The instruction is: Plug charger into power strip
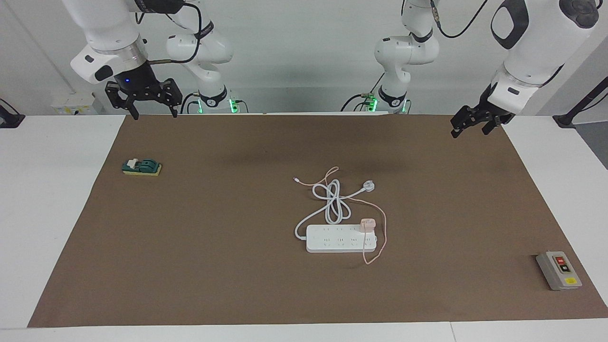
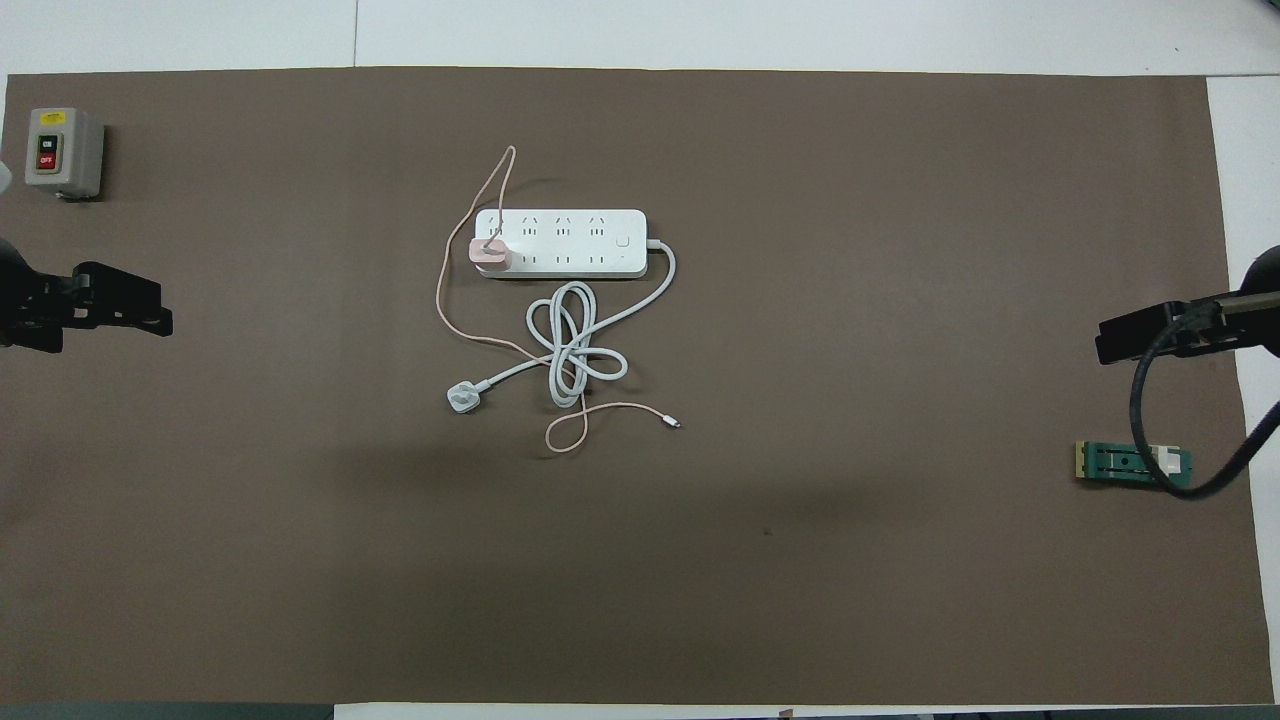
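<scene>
Near the middle of the brown mat that covers the surface (image 1: 190, 266), the power strip (image 1: 332, 243) lies flat with its long side running across the table. The charger (image 1: 367, 225) sits on the strip at the end toward the left arm's side, over the socket row nearer to the robots; whether its prongs are fully seated cannot be told. Its thin pink cable (image 1: 383, 232) loops off that end of the strip and runs back toward the robots, ending in a small connector (image 1: 296, 180). The strip's thick white cord (image 1: 332, 202) lies coiled just beside the strip, nearer to the robots, and ends in a white plug (image 1: 368, 187).

The left gripper (image 1: 475, 127) hangs over the mat's edge at the left arm's end of the table, fingers apart, holding nothing. The right gripper (image 1: 154, 113) hangs over the mat's edge at the right arm's end, fingers spread, holding nothing. Both arms wait, well apart from the strip.

A grey switch box (image 1: 558, 270) with a red and black switch and a yellow label rests at the left arm's end. A green block (image 1: 141, 167) rests at the right arm's end.
</scene>
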